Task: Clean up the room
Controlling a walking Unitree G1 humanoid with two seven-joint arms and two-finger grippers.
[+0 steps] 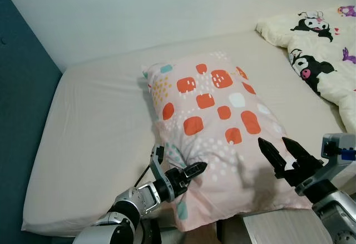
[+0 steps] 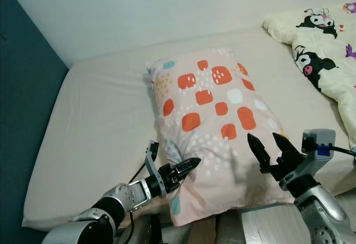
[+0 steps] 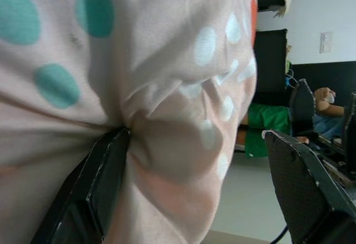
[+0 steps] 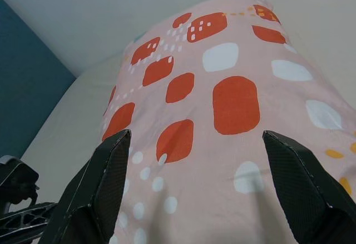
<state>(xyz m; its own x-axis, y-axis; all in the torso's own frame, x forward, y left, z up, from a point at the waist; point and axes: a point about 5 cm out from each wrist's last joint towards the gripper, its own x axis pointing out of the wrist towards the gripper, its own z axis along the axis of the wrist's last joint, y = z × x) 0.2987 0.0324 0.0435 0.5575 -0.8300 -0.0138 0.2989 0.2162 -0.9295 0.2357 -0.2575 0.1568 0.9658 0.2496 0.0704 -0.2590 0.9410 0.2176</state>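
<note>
A bed (image 1: pixel 94 127) with a smooth beige fitted sheet takes up most of the head views, set against a plain pale wall (image 1: pixel 167 5). A dark teal padded headboard (image 1: pixel 22 144) runs along the robot's left. A strip of light wood floor (image 1: pixel 278 224) shows below the near mattress edge.

A cream quilt (image 1: pixel 322 49) printed with black-and-white cartoon figures lies bunched at the far right corner of the bed, apart from the pillow (image 1: pixel 217 122).

The pillow is pale pink, soft and plump, printed with orange rounded squares, white dots and a few teal spots. It lies lengthwise in the middle of the bed, its near end hanging slightly over the mattress edge.

The left gripper (image 1: pixel 186 177) is at the pillow's near left corner, its black fingers spread wide open, one pressed into the fabric; the left wrist view shows the cloth puckered against one finger (image 3: pixel 94 188).

The right gripper (image 1: pixel 283 152) hovers above the pillow's near right side, fingers spread wide and not touching the fabric.
</note>
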